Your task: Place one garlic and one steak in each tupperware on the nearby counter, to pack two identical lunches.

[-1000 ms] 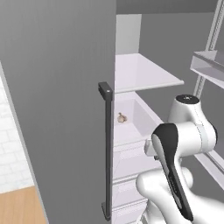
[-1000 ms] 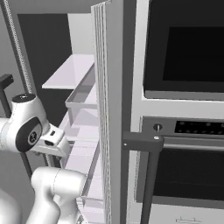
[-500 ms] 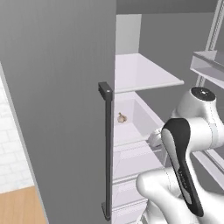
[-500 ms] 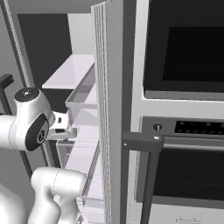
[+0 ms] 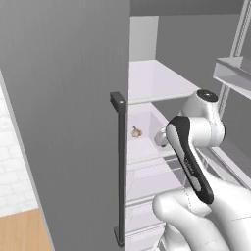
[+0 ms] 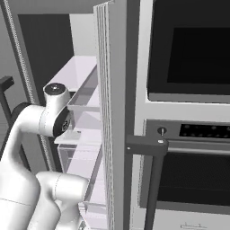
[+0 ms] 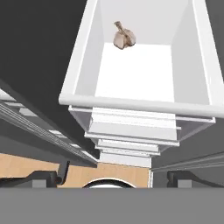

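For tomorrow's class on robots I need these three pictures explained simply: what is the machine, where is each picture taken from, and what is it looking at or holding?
All three are computer-rendered. The machine is a white robot arm on a driving base, reaching into an open fridge. Two pictures come from cameras on the base, behind the arm to its left and right. The left one shows the grey fridge door with its dark handle; the right one also shows a wall oven beside the fridge. The third comes from a camera on the hand, looking along the end effector. It looks into a white fridge drawer, where one garlic lies at the far end. The end effector holds nothing and appears open.
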